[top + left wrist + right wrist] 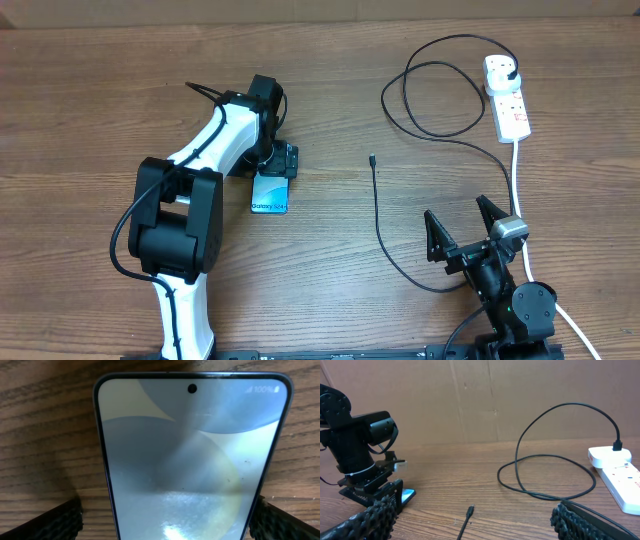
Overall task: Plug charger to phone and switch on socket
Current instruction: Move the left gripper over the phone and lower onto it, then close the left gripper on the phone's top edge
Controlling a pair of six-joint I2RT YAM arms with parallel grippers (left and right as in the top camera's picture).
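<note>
The phone point(270, 192) lies flat on the wooden table, with its blue screen up and the "Galaxy" text at its near end. My left gripper point(278, 162) is open and low over its far end, with one finger on each side of the phone point(192, 460). The charger cable's small connector tip point(372, 158) lies loose at mid-table. The cable loops back to a black plug point(512, 72) seated in the white power strip point(510, 105) at the far right. My right gripper point(456, 212) is open and empty, and the connector tip point(470, 509) lies ahead between its fingers.
The power strip's thick white cord point(518, 190) runs down the right side past my right arm. The black cable point(400, 265) forms loops point(430, 100) left of the strip and curves near my right gripper. A cardboard wall point(495, 400) stands behind the table.
</note>
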